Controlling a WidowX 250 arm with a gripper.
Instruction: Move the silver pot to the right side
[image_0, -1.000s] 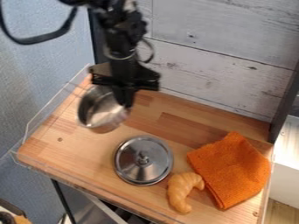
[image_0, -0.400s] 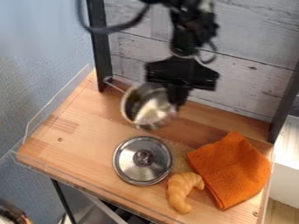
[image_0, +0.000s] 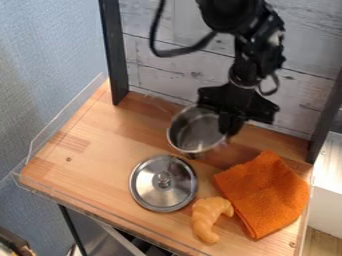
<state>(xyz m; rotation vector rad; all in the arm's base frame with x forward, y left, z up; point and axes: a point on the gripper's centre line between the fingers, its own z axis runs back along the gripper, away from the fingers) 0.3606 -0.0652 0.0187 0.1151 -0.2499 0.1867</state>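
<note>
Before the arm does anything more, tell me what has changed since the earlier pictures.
The silver pot has moved toward the right of the picture, carried by the gripper, which has moved the same way. Nothing was newly grasped or let go: the gripper has held the pot by its rim throughout. The lid, croissant and orange cloth stayed put.

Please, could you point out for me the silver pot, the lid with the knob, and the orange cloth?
Silver pot (image_0: 195, 131): camera view, on its inside.
Lid (image_0: 148, 186): camera view, on its flat top beside the knob.
Orange cloth (image_0: 266, 192): camera view, on its middle.
</note>
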